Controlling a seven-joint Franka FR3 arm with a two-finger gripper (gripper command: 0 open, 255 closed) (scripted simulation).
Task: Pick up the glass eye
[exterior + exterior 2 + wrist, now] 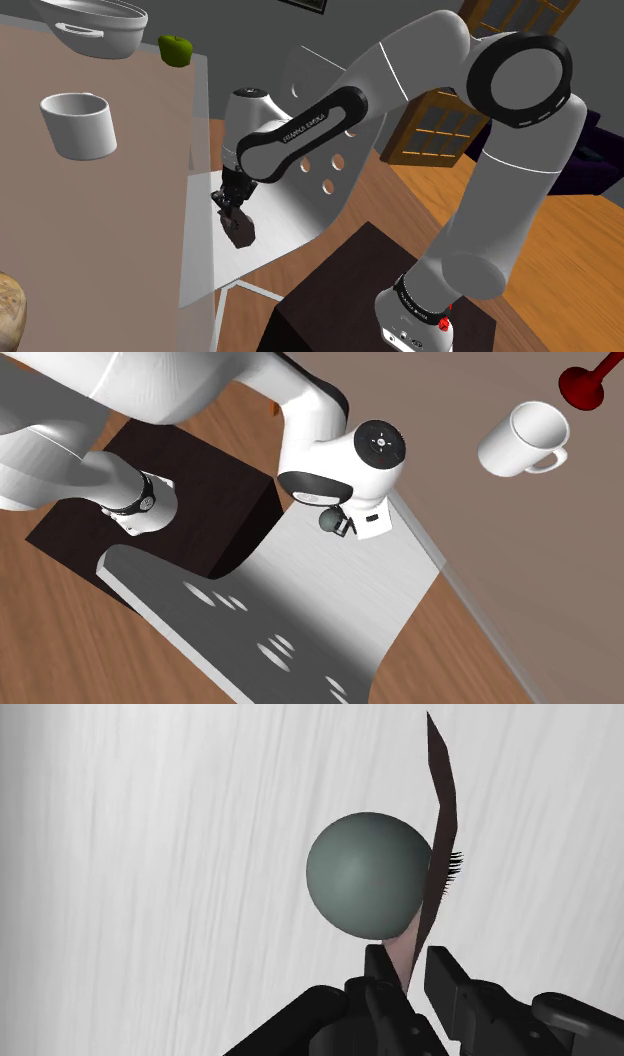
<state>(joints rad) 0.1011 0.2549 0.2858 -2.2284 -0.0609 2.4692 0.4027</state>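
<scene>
Your claw (412, 976) pinches the eye (368, 874) by its thin lid (440, 804). The round bulk lies just beyond the claw, lid's long axis along your reach.

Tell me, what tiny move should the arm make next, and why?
Probably a slow lift straight up. The jaws appear closed on the thin lashed flap at the side of the grey-green glass eye, over the white surface, so the grip looks slim; a gentle rise would test it.

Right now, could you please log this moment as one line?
phase: grasp | end effector: shut on glass eye, by its thin flap | lift: cannot tell
</scene>
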